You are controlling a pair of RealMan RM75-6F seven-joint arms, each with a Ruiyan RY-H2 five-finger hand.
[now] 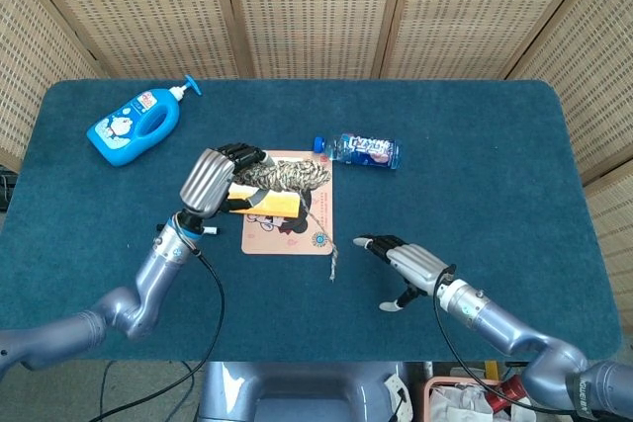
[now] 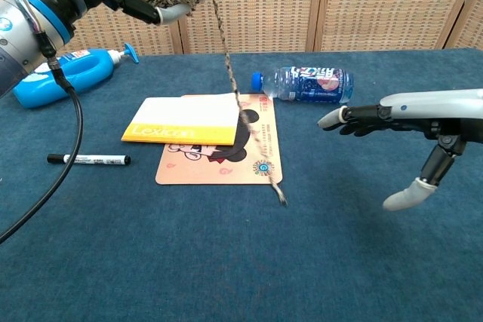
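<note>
The head view looks steeply down from above on the whole blue table (image 1: pixel 475 145), with wicker screens behind. The chest view sits low and close, looking down at a slant across the table (image 2: pixel 226 262). Both 2 views share the mat (image 1: pixel 297 236) (image 2: pixel 226 164) and bottle (image 1: pixel 361 150) (image 2: pixel 309 84).

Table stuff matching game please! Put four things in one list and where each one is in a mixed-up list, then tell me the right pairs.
Things:
1. rope bundle
2. water bottle
3. black marker
4. yellow-edged book

Places:
A. lying on the blue cloth, left of the mat
B. held up in the left hand, one end dangling
C. resting on the cartoon mat
D. lying on its side behind the mat

Pairs: 1-B, 2-D, 3-A, 4-C
</note>
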